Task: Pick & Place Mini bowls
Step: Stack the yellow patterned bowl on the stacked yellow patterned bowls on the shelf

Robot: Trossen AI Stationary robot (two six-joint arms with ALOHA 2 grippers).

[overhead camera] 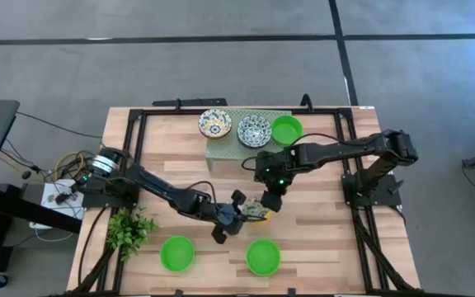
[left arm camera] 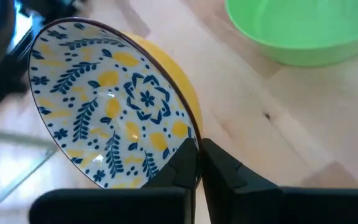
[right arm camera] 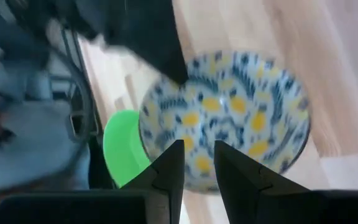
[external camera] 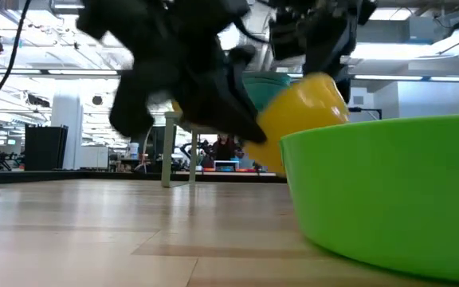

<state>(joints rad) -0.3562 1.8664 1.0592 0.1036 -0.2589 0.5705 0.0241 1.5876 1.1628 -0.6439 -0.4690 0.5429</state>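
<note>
A mini bowl, yellow outside and white inside with blue and yellow leaves, hangs tilted in mid-table between both grippers. My left gripper is shut on its rim. My right gripper is open, with its fingers in front of the bowl's open face. Two plain green bowls rest on their bases near the table's near edge. On the rack at the far side sit two patterned bowls and a green bowl. My left gripper pinches the bowl's rim, one finger inside the bowl and one against its yellow outer wall. It comes from the table's left. The bowl is lifted clear of the table and tilted onto its side, its opening facing the wrist camera.
A small leafy plant stands near the table's left near corner. The nearer green bowl sits just below and beside the held bowl. A black frame runs around the tabletop. Bare wood lies between the rack and the grippers.
</note>
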